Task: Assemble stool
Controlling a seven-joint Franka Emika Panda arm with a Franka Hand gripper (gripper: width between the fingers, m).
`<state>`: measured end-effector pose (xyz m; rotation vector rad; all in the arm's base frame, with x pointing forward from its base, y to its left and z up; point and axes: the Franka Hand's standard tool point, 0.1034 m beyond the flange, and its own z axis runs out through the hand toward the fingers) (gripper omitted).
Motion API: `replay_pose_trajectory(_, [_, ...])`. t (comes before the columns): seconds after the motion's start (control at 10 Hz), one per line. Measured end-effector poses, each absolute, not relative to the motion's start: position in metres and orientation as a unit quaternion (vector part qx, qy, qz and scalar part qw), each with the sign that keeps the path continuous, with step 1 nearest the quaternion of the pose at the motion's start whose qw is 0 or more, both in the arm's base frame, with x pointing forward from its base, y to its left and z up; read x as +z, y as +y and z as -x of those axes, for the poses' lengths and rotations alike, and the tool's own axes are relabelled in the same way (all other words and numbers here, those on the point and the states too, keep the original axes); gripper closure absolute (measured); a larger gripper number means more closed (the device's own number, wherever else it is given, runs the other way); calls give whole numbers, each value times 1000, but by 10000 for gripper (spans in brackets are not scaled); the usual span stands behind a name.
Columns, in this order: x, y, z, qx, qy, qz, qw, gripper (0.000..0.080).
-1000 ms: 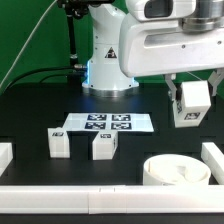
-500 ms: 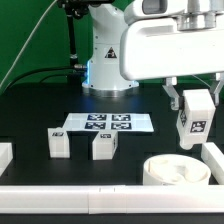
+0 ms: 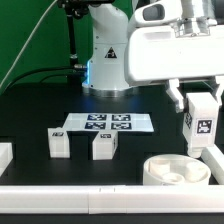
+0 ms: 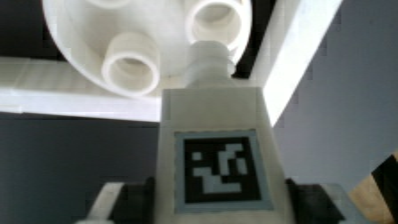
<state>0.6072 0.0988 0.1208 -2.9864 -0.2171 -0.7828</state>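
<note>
My gripper (image 3: 198, 98) is shut on a white block leg (image 3: 202, 124) with a black-and-white tag, held upright above the round seat disc (image 3: 174, 171) at the exterior view's right front. In the wrist view the leg (image 4: 217, 140) fills the middle between my fingers (image 4: 121, 200), with its narrow end over the seat disc (image 4: 134, 40) and its hollow sockets (image 4: 135, 68). Two more block legs (image 3: 59, 141) (image 3: 104, 145) lie on the black table in front of the marker board.
The marker board (image 3: 107, 123) lies flat at the table's middle. White border rails run along the front (image 3: 70, 175) and the exterior view's right (image 3: 214, 160). A white block (image 3: 5, 155) sits at the left edge. The robot base (image 3: 107, 60) stands behind.
My gripper has carried the leg toward the exterior view's right and lower, from above the table down closer to the seat disc. The leg now stands upright.
</note>
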Motion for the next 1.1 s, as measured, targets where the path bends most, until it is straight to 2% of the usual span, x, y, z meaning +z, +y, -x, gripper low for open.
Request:
replay_pose_trajectory(0.3, [117, 98, -606, -260, -82, 962, 18, 462])
replay_pose_trajectory(0.8, [119, 100, -605, -285, -87, 954, 18, 462])
replay_pose_trajectory(1.1, [107, 104, -600, -287, -90, 953, 19, 462])
